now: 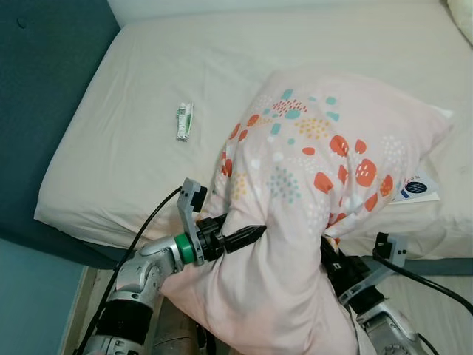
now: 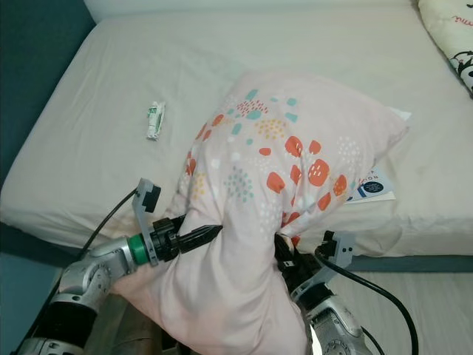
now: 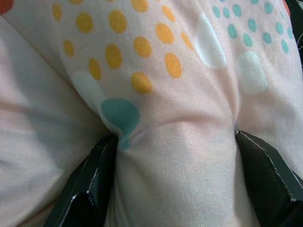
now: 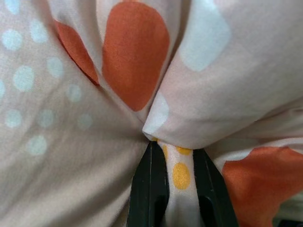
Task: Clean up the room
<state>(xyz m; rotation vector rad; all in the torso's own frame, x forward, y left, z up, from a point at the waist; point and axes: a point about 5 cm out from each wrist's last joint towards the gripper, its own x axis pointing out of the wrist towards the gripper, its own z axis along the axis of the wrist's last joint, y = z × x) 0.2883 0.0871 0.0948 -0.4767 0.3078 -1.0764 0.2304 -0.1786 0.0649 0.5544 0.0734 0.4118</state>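
Both grippers, left (image 1: pixel 255 235) and right (image 4: pixel 176 182), fingers clamped on pillow (image 1: pixel 310 185) over bed (image 1: pixel 148 111); best kept level, lowered together clear of tube (image 1: pixel 184 121).

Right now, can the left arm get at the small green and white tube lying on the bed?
Probably not. The left gripper is shut on the pillow, as is the right gripper. The tube lies bare on the bed, but the arm must first release the pillow.
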